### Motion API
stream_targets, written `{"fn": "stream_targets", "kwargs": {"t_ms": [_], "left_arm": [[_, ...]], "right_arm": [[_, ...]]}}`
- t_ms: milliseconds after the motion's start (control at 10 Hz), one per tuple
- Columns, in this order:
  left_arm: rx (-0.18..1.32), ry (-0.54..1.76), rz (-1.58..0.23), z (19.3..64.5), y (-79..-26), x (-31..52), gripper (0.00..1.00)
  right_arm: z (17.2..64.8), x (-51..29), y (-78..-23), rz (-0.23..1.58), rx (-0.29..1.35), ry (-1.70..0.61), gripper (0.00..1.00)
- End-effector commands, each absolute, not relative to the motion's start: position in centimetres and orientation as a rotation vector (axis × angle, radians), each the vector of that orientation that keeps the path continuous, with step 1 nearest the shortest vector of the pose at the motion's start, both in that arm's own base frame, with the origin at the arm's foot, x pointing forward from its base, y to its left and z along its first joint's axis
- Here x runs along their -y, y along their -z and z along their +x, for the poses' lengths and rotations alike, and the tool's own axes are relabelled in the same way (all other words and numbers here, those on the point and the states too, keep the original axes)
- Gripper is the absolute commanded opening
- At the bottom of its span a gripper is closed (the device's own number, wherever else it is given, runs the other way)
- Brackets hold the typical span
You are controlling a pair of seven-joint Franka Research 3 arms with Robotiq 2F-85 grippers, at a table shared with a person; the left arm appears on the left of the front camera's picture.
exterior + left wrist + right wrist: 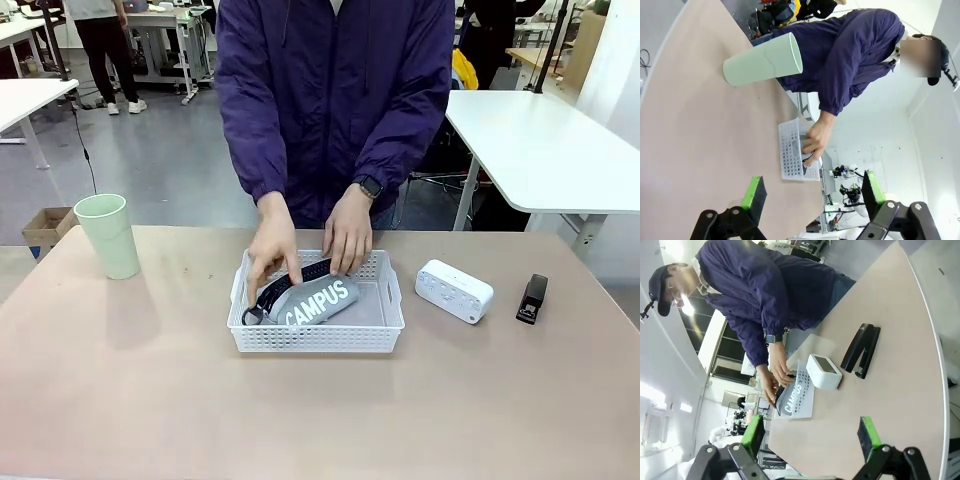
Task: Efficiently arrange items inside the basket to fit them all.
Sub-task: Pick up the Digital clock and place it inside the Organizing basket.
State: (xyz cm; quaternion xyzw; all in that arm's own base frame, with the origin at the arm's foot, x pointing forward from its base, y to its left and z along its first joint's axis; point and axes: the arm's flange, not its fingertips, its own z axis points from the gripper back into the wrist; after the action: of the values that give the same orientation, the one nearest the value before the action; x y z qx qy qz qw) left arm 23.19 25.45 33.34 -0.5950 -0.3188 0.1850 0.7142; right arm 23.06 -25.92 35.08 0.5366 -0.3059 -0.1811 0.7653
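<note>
The white perforated basket (390, 300) sits at the table's middle. Inside it lies the grey "CAMPUS" pouch (320, 303), with both of the person's hands (272, 245) resting on it. Right of the basket stand the white rounded box (454, 290) and the black stapler-like object (533, 298). The pale green cup (108, 235) stands upright at the far left. In the left wrist view my left gripper (812, 197) is open above bare table, far from the cup (762, 60) and basket (790, 155). My right gripper (811, 434) is open too, short of the stapler (861, 350), box (824, 371) and pouch (794, 397).
The tan table (150, 400) has wide free room in front of the basket and between cup and basket. White tables (545, 140) stand behind at right and left. A cardboard box (45, 228) sits on the floor beyond the left corner.
</note>
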Motion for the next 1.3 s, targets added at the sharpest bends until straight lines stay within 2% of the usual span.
{"fn": "stream_targets", "kwargs": {"t_ms": [0, 1200], "left_arm": [[0.724, -0.395, -1.315, 21.57, -33.86, -26.24, 1.0], [0.724, -0.395, -1.315, 21.57, -33.86, -26.24, 1.0]], "right_arm": [[22.19, 26.36, -35.79, 1.151, 0.688, 0.364, 1.0], [22.19, 26.36, -35.79, 1.151, 0.688, 0.364, 1.0]]}}
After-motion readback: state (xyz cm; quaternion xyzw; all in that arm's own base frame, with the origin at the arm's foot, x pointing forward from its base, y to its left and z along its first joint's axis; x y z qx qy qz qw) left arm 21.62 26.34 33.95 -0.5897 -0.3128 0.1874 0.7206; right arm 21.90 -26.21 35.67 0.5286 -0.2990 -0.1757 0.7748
